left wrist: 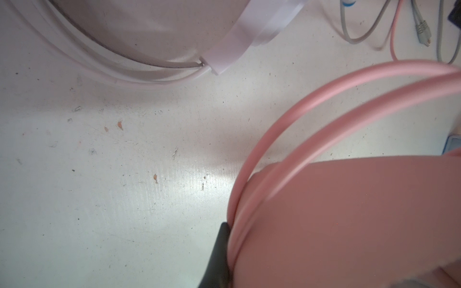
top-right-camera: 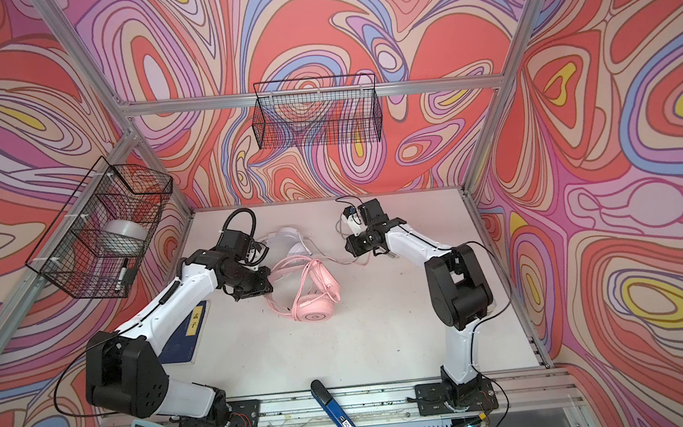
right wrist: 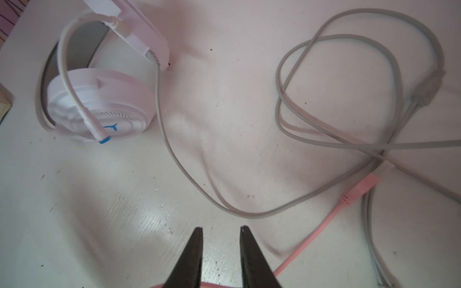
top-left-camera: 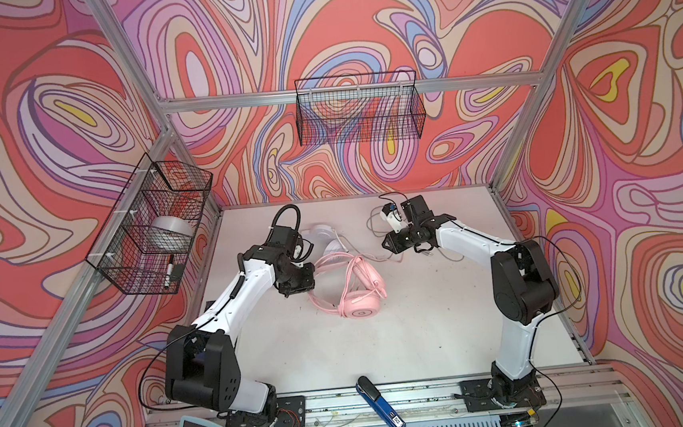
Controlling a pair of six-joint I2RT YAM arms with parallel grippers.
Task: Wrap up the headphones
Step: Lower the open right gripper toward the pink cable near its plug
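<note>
The pink headset point(top-left-camera: 357, 301), glossy plastic with round earcups and a twin-tube band, lies on its side mid-table. The white headset point(top-left-camera: 325, 236), of the same build, sits just behind it toward the back wall. My left gripper point(top-left-camera: 295, 287) is closed. In its wrist view one black finger point(left wrist: 219, 251) presses against the pink band. The other finger is hidden behind pink plastic, so I read it as clamped on the band, though I can't swear to it. My right gripper point(right wrist: 220, 228) stands slightly parted with nothing between the jaws, and the thin pink cable point(right wrist: 311, 239) runs beneath it.

My worry is the tangle. The pink plug point(right wrist: 361, 188) lies among crossing loops of the grey cable point(right wrist: 349, 139), so hauling the pink lead could drag the grey one and tug the white headset along. Lifting the band while the lead is snagged could also twist the headset out of my grip.

Only the right wrist view shows that crossing clearly. In both top views it is just faint lines on the white table point(top-left-camera: 383, 344). The top views do show what neither wrist camera can: the right gripper is well apart from the pink headset.
</note>
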